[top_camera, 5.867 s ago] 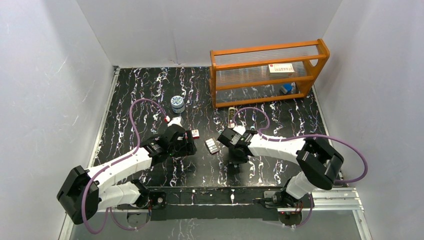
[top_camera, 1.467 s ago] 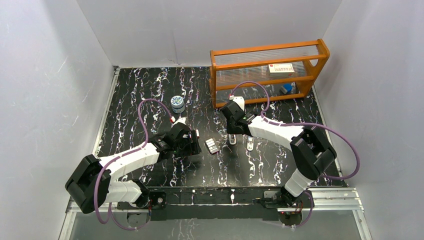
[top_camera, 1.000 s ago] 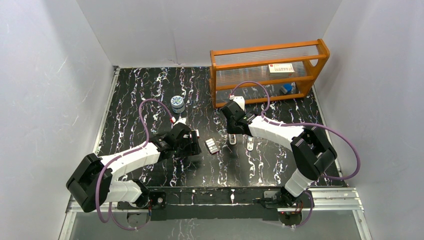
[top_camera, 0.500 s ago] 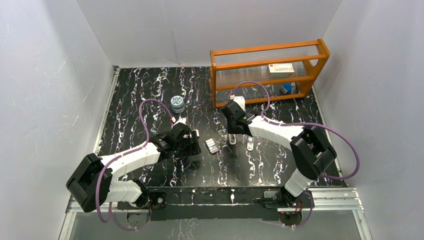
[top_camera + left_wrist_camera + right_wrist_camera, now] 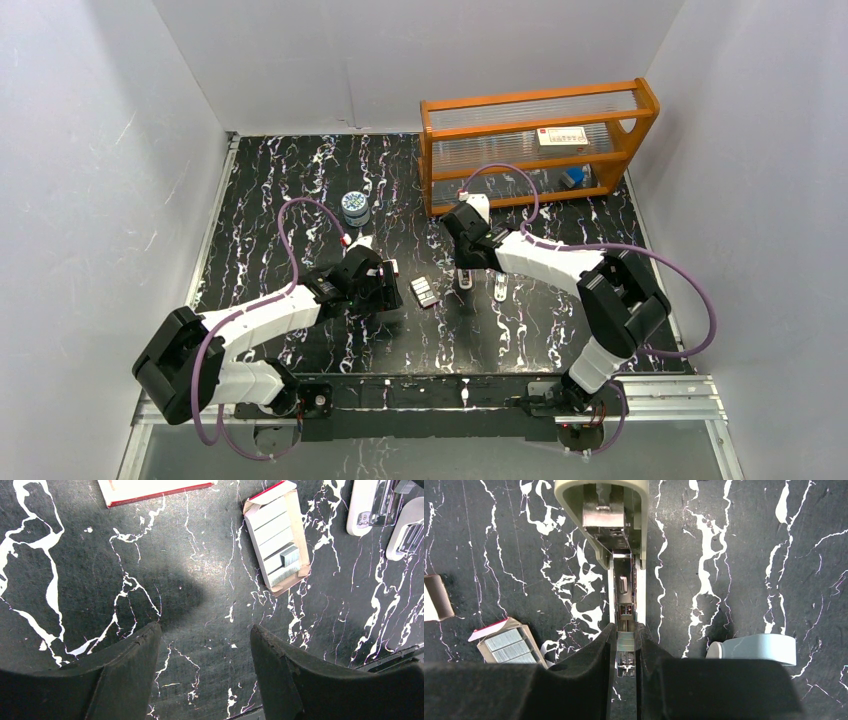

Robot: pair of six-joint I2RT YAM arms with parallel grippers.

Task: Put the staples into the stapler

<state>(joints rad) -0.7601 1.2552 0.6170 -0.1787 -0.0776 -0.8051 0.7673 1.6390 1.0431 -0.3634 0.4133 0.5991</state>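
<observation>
Cardboard tray [image 5: 300, 530] holds the staples [image 5: 272, 530], just beside the opened stapler [image 5: 624, 587] on the black marble table [image 5: 300, 180]; the orange rack [image 5: 650, 100] behind has a red-and-white box [image 5: 562, 136]. Right gripper [image 5: 625, 630] is pinched on a staple strip [image 5: 625, 641] over the stapler's channel, left gripper [image 5: 204, 630] has its jaws apart.

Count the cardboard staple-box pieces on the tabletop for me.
2: the open tray holding staples, left of the stapler; the red-edged sleeve just beyond the left end effector. More could be hidden.

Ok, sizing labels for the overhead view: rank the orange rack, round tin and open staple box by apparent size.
1. orange rack
2. round tin and open staple box: about alike, so tied.
</observation>
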